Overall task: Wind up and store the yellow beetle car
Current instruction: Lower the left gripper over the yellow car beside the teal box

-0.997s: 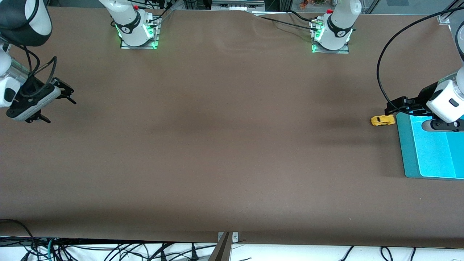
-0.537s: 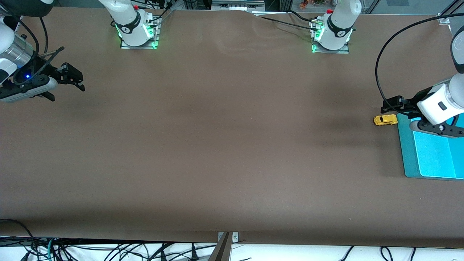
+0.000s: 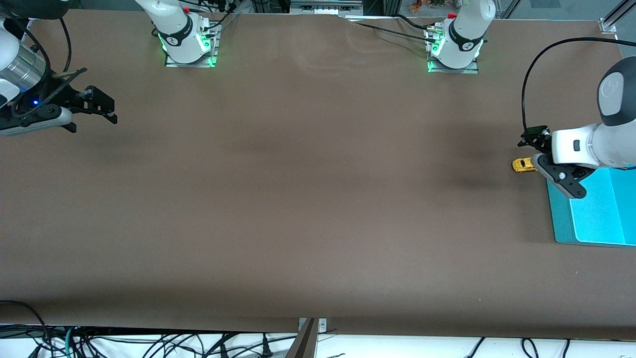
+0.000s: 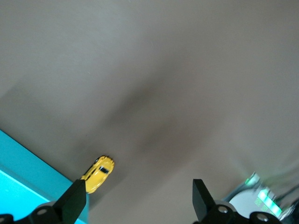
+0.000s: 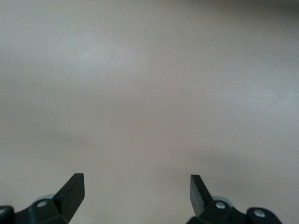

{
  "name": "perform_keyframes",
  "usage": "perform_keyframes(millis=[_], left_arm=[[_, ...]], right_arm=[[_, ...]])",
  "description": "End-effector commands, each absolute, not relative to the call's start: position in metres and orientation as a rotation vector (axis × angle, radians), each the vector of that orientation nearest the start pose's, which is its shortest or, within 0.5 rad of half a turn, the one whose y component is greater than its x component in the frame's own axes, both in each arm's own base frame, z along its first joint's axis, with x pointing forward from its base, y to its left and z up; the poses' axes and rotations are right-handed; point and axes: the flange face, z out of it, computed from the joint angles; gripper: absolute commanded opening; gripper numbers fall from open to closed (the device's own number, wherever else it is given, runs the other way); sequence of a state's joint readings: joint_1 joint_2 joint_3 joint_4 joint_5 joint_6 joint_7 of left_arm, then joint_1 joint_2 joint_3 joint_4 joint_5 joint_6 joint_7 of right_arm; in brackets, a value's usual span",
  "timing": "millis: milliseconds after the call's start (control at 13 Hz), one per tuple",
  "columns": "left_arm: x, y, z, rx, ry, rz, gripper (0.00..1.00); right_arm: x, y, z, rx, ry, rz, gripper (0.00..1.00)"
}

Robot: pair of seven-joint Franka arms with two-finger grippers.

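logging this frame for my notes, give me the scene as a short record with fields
car: yellow beetle car on its wheels on the brown table, beside the teal tray's edge, not held
tray: teal tray at the left arm's end of the table, nothing seen in it
left hand: left hand open, over the table by the car, not touching it
right hand: right hand open, holding nothing, waiting over the right arm's end of the table

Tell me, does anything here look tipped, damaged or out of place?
Nothing stands out. The car sits upright on its wheels beside the blue tray, and both the left gripper and right gripper are open and empty.
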State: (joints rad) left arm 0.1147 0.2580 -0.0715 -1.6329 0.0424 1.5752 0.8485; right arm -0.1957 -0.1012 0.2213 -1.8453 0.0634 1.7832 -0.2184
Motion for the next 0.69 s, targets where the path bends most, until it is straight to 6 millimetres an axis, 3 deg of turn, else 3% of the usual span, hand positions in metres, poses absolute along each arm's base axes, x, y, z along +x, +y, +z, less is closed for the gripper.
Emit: perform_keyframes(millis=[0, 153, 383, 613], left_arm=[[0.58, 0.039, 0.427, -2.807, 1.576, 0.519, 1.0], [0.56, 0.056, 0.399, -2.7, 1.76, 0.439, 1.0], [0.536, 0.102, 0.346, -2.571, 1.984, 0.336, 1.0], [0.515, 0.127, 0.304, -2.444, 2.128, 0.245, 1.0]], right_arm=[[0.532, 0.022, 0.573, -3.074, -0.325, -0.068, 1.0], [0.531, 0.023, 0.575, -3.074, -0.322, -0.079, 1.0], [0.531, 0.023, 0.575, -3.075, -0.325, -0.079, 1.0], [0.531, 0.021, 0.575, -3.078, -0.326, -0.077, 1.0]])
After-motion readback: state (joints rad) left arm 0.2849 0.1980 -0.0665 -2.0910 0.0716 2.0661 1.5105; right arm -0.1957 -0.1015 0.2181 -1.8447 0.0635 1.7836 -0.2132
